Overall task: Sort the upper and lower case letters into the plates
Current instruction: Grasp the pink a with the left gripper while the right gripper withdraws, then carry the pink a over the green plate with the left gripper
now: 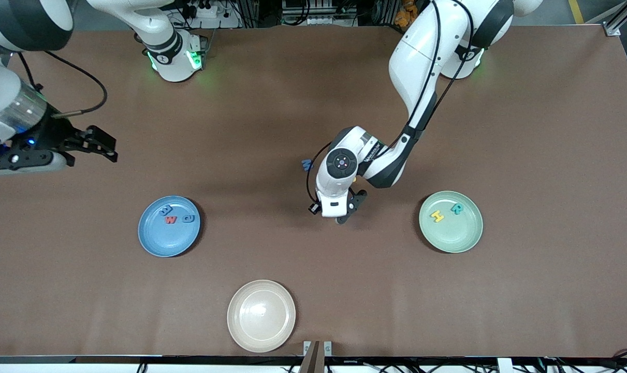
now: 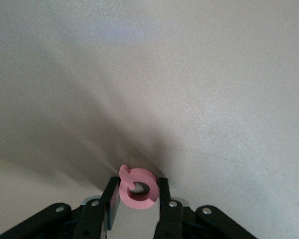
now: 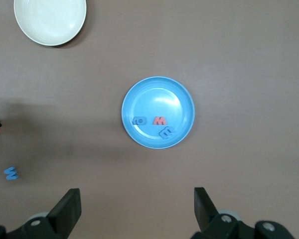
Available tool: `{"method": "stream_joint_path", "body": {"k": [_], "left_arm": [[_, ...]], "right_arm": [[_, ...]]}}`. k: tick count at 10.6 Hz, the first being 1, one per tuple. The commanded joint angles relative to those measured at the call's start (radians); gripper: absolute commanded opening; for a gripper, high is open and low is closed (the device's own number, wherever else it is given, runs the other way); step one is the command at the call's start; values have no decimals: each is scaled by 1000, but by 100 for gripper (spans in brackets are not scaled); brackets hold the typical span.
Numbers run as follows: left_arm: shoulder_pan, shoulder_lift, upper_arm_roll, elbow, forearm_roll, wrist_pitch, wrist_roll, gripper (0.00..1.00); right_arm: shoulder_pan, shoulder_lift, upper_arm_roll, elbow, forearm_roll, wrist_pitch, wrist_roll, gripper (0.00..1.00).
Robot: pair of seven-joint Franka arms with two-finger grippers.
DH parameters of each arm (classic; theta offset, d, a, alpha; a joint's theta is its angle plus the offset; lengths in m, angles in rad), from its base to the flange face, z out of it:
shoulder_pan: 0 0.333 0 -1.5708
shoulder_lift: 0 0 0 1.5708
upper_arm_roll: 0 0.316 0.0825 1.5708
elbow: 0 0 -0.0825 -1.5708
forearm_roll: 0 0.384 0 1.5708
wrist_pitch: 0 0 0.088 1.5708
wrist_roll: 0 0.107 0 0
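My left gripper (image 1: 344, 216) is low over the middle of the table, between the two plates. In the left wrist view this gripper (image 2: 137, 185) is shut on a pink ring-shaped letter (image 2: 138, 193) with a small tail. The blue plate (image 1: 160, 243) toward the right arm's end holds three letters, one of them red (image 1: 171, 220). The pale green plate (image 1: 455, 237) toward the left arm's end holds a yellow letter (image 1: 437, 216) and a teal letter (image 1: 456, 208). My right gripper (image 1: 108, 147) moves open and empty in the air near the right arm's end, looking down on the blue plate (image 3: 154, 94).
A loose blue letter (image 1: 306, 165) lies on the table beside the left arm's wrist, also in the right wrist view (image 3: 11, 173). A cream-white plate (image 1: 261, 334) sits empty near the table's front edge, nearer the front camera than both other plates.
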Motion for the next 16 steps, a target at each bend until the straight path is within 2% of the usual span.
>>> {"method": "stream_joint_path", "body": {"k": [1, 3, 6, 8, 10, 12, 16], "left_arm": [[1, 1, 3, 5, -27, -2, 8, 24], [21, -28, -1, 5, -30, -50, 16, 24], [78, -103, 0, 4, -30, -182, 120, 24], [142, -184, 5, -4, -32, -305, 246, 24], [254, -270, 3, -36, -33, -385, 413, 21], [380, -339, 3, -93, -35, -445, 612, 21], [579, -398, 8, -228, -20, -439, 934, 21]], "right_arm": [[33, 68, 11, 60, 36, -4, 115, 100], [78, 107, 15, 91, 36, 9, 178, 100], [119, 169, 87, 92, 34, 97, 195, 100], [220, 238, 97, 91, 30, 224, 312, 100], [324, 329, 95, 97, 16, 282, 395, 100], [434, 439, 95, 132, -77, 341, 562, 100], [601, 715, 91, 386, -119, 365, 791, 94]]}}
